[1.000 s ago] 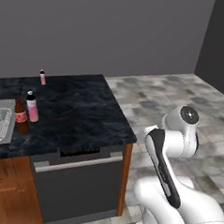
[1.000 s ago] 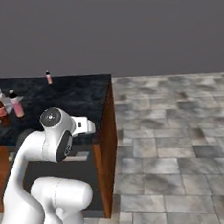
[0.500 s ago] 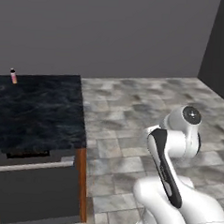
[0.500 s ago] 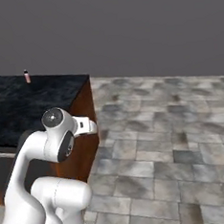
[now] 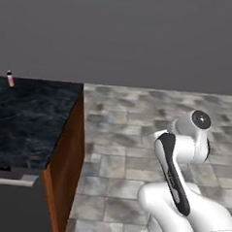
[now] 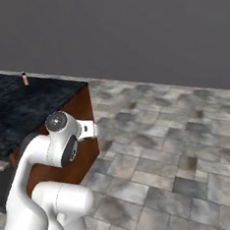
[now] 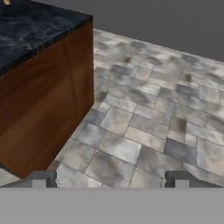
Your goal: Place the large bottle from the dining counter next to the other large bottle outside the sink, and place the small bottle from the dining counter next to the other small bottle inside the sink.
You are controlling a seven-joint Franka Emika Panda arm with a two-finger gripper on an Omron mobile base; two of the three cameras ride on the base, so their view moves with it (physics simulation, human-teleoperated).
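A grey stone floor spreads beside the counter [image 5: 35, 122] with the black marbled top. A little pinkish bottle [image 5: 10, 79] stands at its far edge. The gripper [image 7: 111, 179] is spread wide and empty, pointing at the floor, probably because the base travels.

The arm [image 5: 182, 170] is glossy white, built of rounded, bulbous segments. A black band runs along 1 segment, and a round dark grey cap with a small pale mark covers its joint. The gripper [image 7: 111, 179] has 2 small dark grey fingertips [image 7: 41, 178].
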